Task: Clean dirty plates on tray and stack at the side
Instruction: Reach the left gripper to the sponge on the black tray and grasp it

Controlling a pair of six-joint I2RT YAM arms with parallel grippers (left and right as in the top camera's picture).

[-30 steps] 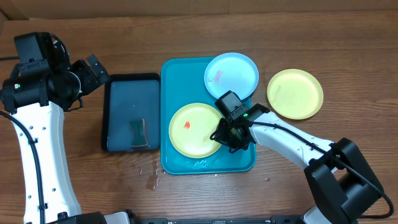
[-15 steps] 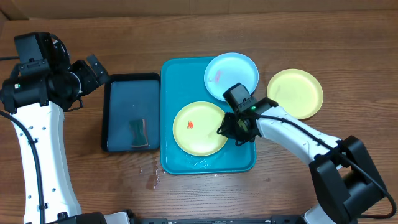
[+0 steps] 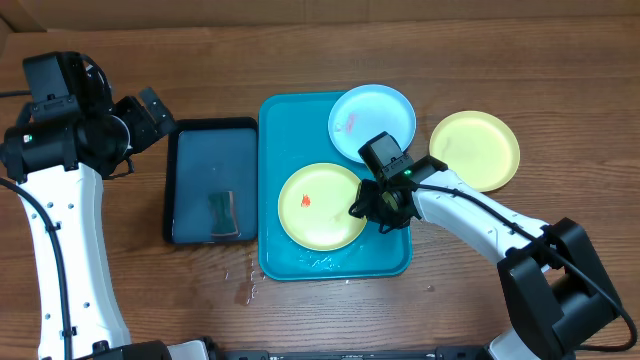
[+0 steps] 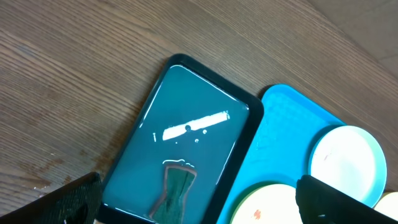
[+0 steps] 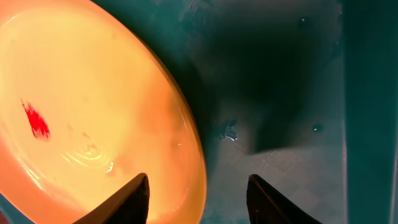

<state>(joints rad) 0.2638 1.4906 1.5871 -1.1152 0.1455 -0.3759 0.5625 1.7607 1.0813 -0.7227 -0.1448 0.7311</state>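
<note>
Turquoise tray (image 3: 272, 130); on it, a yellow-green plate (image 3: 320, 215) smeared red and a light blue plate (image 3: 375, 110) smeared pink. To its right, a second yellow-green plate (image 3: 475, 150); to its left, a navy-black tray (image 3: 190, 160). Brown wood-grain counter (image 3: 300, 60).

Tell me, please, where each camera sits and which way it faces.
Overhead: fixed above the table, looking straight down on the turquoise tray, dark tray, left arm and right arm.
Left wrist: high over the table's left side, angled down at the dark tray; its own fingers show in the bottom corners.
Right wrist: close above the smeared yellow plate; its fingers show, one over the plate, one over the tray.
Shared: overhead and left wrist both show the dark tray and blue plate.
</note>
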